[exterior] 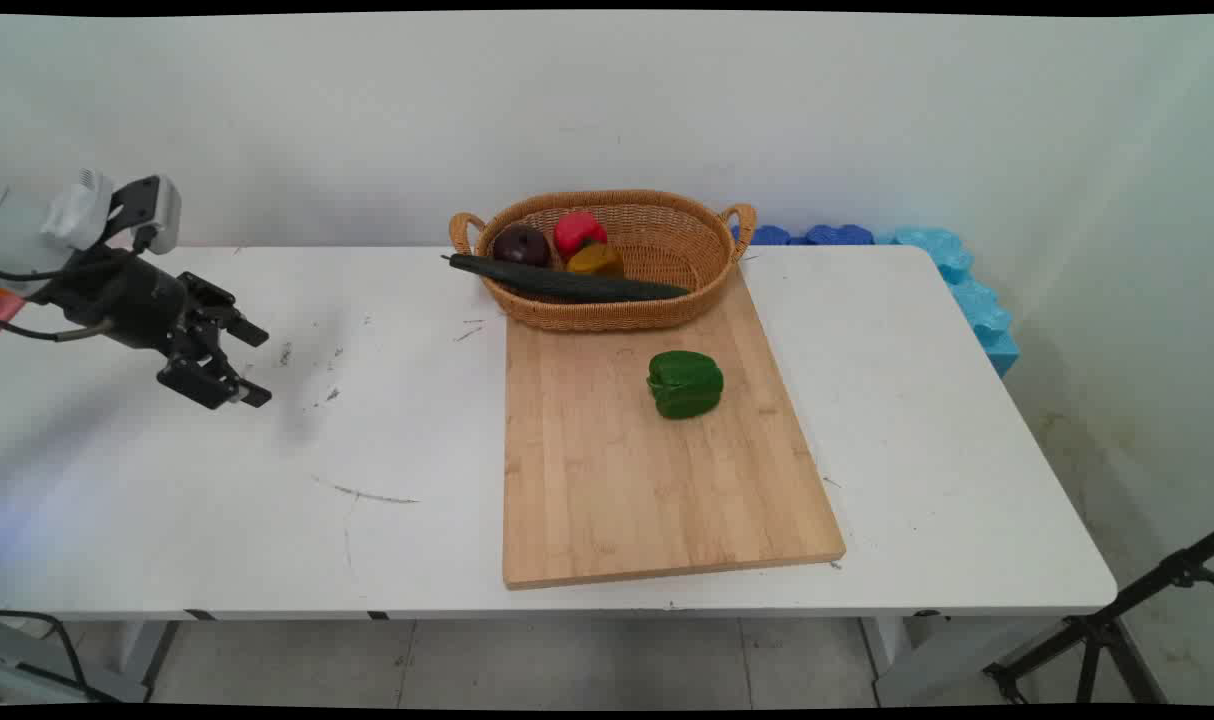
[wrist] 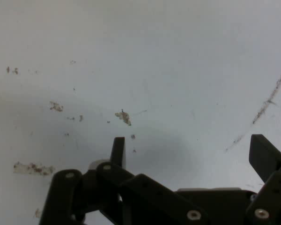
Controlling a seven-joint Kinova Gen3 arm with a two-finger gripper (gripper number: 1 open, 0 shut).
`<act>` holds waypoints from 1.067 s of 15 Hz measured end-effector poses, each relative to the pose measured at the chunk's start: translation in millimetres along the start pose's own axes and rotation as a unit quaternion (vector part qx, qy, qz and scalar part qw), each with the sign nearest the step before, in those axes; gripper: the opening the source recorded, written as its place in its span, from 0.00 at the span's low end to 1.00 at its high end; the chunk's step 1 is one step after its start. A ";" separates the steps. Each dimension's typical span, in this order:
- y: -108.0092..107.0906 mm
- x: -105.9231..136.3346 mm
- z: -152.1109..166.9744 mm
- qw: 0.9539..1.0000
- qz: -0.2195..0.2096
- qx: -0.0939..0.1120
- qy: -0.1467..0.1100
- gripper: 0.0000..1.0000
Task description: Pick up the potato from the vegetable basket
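Observation:
My gripper hovers open above the left part of the white table, holding nothing. In the hand view its two fingers stand wide apart over bare, scuffed tabletop. Far to its right a green bell pepper lies on a wooden cutting board. On the board's far end stands a wicker basket holding a dark cucumber, a red pepper, a dark purple round fruit and a yellow-brown piece.
Blue foam blocks run along the table's far right corner and right side. A black tripod leg stands on the floor at the lower right. Scratch marks cross the tabletop left of the board.

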 end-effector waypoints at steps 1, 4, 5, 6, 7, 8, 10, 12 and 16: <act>-0.7 1.1 -0.3 1.000 -0.001 0.001 0.000 1.00; -3.7 9.8 0.1 1.000 -0.007 0.006 0.001 1.00; -4.7 15.4 1.3 1.000 -0.009 0.007 0.002 1.00; -5.5 22.3 3.1 1.000 -0.011 0.009 0.004 1.00; -6.1 29.5 5.0 1.000 -0.013 0.011 0.005 1.00; -6.5 34.9 6.6 1.000 -0.015 0.012 0.006 1.00; -8.0 54.7 13.3 1.000 -0.020 0.018 0.011 1.00; -9.6 77.4 22.0 0.999 -0.023 0.024 0.016 1.00; -14.3 130.1 45.1 0.998 -0.027 0.038 0.033 1.00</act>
